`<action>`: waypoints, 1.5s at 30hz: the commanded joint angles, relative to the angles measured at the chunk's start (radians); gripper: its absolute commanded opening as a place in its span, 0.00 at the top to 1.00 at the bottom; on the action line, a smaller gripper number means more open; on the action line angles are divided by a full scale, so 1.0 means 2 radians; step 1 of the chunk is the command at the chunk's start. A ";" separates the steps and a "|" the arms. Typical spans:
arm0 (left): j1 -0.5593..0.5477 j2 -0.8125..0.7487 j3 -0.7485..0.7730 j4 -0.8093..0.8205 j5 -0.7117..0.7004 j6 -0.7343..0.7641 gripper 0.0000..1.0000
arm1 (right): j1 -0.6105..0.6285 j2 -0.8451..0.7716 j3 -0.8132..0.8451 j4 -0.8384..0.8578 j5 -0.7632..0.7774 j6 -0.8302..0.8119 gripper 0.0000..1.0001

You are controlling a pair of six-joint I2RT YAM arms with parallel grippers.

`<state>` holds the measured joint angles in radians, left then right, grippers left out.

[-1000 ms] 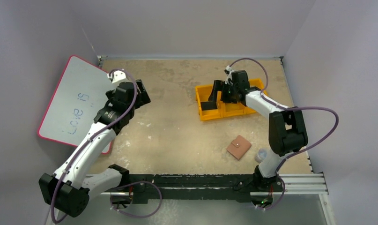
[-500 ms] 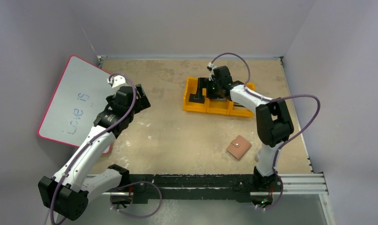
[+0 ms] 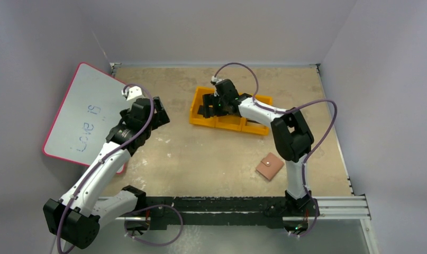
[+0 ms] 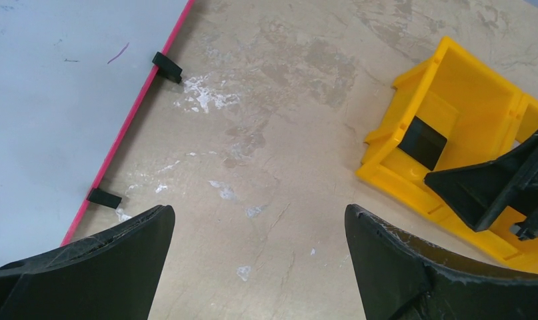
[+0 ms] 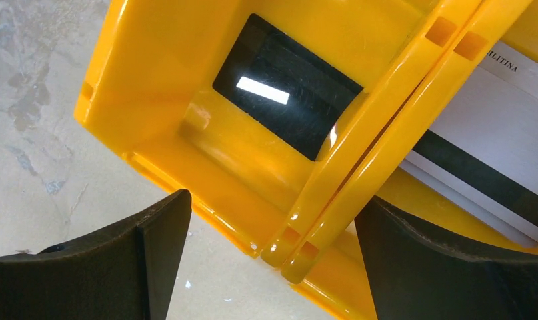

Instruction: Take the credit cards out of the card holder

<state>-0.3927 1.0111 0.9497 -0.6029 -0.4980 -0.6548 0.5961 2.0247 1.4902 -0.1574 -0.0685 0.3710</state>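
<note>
The card holder [image 3: 269, 166], a tan leather wallet folded shut with its snap on top, lies on the table at the front right, away from both grippers. Two flat things lie in the orange tray [image 3: 229, 123]: a black one [image 5: 289, 87] in the end compartment and a white one with a dark stripe [image 5: 479, 127] in the compartment beside it. My right gripper [image 3: 211, 107] [image 5: 271, 220] is open and straddles the tray's divider wall at its near rim. One finger is outside over the table and the other is above the white thing. My left gripper [image 3: 159, 109] [image 4: 259, 267] hangs open over bare table.
A pink-framed whiteboard [image 3: 81, 114] [image 4: 53, 100] leans at the left with small black clips along its edge. The orange tray [image 4: 466, 87] sits at the back middle, with its left end near the left gripper. Grey walls close in the table.
The right arm has swung left, and the orange tray has slid left across the back of the table with it. The left arm has barely moved.
</note>
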 commanded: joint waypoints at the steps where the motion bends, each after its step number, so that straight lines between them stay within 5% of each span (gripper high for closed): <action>1: 0.002 -0.008 0.004 0.000 -0.013 -0.006 0.00 | 0.034 0.009 0.036 -0.019 0.050 0.006 0.09; 17: 0.002 -0.020 0.004 -0.009 -0.036 -0.007 0.00 | 0.107 0.050 0.107 -0.080 0.159 -0.014 0.11; 25: 0.002 -0.030 0.018 -0.020 -0.010 -0.008 0.00 | 0.108 -0.080 0.113 -0.115 0.232 -0.011 0.00; 33: 0.002 -0.028 -0.012 0.022 0.034 -0.022 0.00 | 0.106 -0.339 -0.203 -0.109 0.375 0.222 0.00; 36: 0.002 -0.008 0.006 0.017 0.082 -0.026 0.01 | 0.106 -0.413 -0.292 -0.198 0.383 0.391 0.00; 38: 0.002 -0.007 0.009 0.020 0.113 -0.022 0.02 | 0.106 -0.446 -0.321 -0.240 0.361 0.466 0.00; 42: 0.002 -0.013 0.000 0.048 0.179 -0.004 0.02 | 0.106 -0.466 -0.306 -0.288 0.349 0.459 0.00; 45: 0.002 -0.007 -0.004 0.063 0.232 0.004 0.02 | 0.106 -0.454 -0.295 -0.435 0.355 0.646 0.00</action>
<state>-0.3927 1.0031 0.9363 -0.5694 -0.2119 -0.6811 0.8059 1.1252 0.8429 -0.6949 0.6064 1.2285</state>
